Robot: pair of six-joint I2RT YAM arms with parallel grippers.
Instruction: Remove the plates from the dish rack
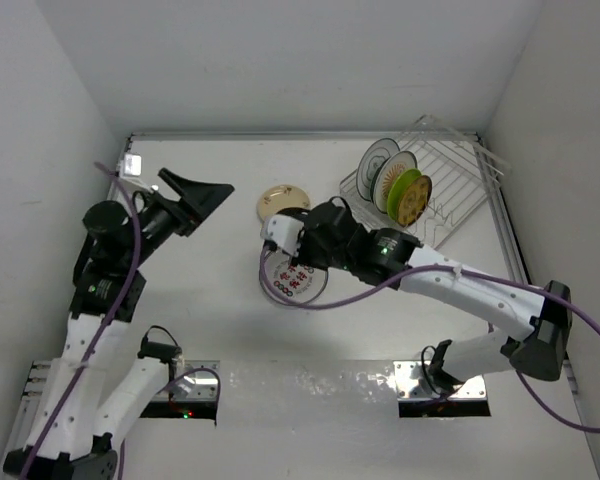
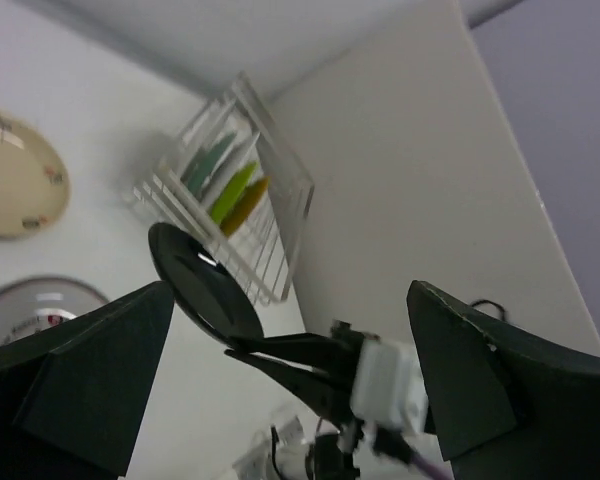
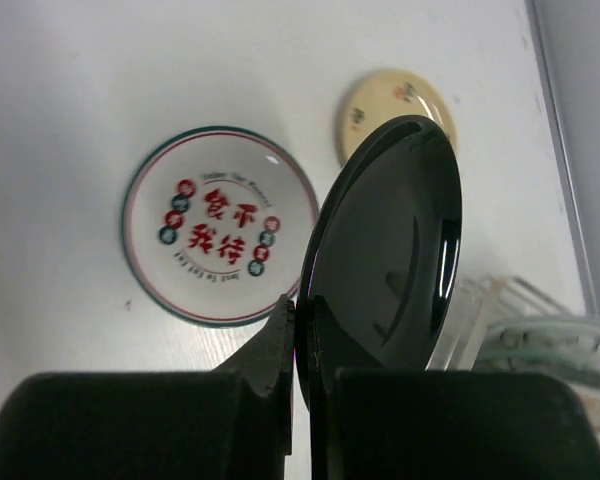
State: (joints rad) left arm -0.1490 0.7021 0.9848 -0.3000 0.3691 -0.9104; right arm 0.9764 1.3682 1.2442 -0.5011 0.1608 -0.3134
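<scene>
— Glossy black plate (image 3: 390, 250): what has it?
— The right gripper (image 3: 302, 335) is clamped on its lower rim, and the plate stands on edge. From above it is hidden by the wrist.
— And round about?
— Close beside that gripper, flat on the white table (image 1: 210, 300), lies a white plate (image 3: 218, 225) with red characters. Past it is a small cream plate (image 3: 395, 105). The dish rack (image 1: 455, 190), wire in a clear frame, sits to the gripper's right, cut off in the wrist view. A lime green plate (image 1: 408, 188) and others stand in it, their patterns too small to read.
— Left gripper (image 1: 198, 188)?
— Jaws spread wide, nothing between them, well apart from the plates.
</scene>
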